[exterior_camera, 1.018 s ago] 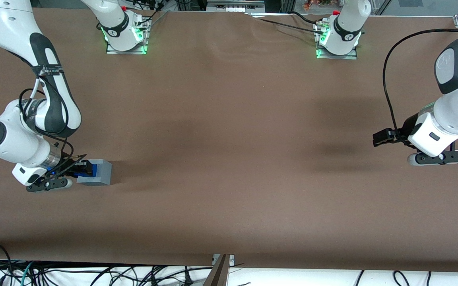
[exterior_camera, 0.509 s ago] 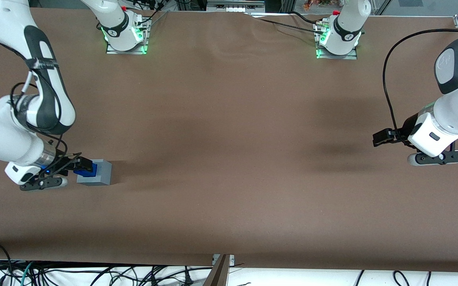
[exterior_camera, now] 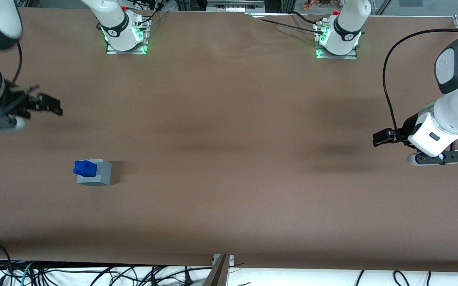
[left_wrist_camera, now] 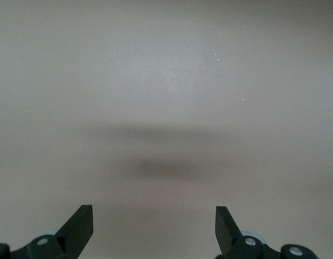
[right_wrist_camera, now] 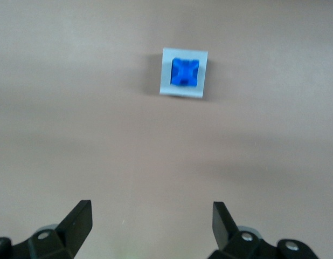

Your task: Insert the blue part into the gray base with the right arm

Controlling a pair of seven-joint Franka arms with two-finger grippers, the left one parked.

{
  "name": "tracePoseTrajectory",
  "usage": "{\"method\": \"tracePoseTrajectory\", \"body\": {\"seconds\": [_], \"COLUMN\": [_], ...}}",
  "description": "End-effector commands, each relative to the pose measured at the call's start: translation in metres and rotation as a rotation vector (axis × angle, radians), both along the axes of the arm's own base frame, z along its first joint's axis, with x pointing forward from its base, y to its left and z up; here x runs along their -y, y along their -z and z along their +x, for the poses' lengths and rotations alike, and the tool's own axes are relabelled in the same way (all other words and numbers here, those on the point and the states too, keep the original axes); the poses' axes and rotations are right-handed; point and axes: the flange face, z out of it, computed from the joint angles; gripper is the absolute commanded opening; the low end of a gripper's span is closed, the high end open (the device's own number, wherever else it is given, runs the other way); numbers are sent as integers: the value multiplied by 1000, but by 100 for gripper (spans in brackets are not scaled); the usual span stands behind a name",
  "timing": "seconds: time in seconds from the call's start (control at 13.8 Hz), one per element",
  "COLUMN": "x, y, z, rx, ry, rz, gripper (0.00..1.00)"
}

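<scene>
The gray base stands on the brown table toward the working arm's end. The blue part sits in the socket in its top and sticks up out of it. In the right wrist view the blue part fills the middle of the gray base. My right gripper is high above the table, farther from the front camera than the base and well apart from it. It is open and empty, with its fingers spread wide.
Two arm bases with green lights stand at the table edge farthest from the front camera. Cables lie on the floor below the near edge. The brown cloth covers the whole table.
My right gripper has let go of the blue part, opened, and risen away from the base, moving farther from the front camera. The blue part stays in the gray base.
</scene>
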Motion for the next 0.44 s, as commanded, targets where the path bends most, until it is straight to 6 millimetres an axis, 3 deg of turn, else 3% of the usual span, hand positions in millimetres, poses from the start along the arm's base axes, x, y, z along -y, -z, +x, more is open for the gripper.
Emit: {"method": "tracePoseTrajectory", "body": {"seconds": [0.0,0.36], "x": [-3,-4], "y": [0,-1], "z": [-2,-2], "rx": [-5,-1], "ry": [9,1], "rz": [-17,-22], "gripper": [99,99]}}
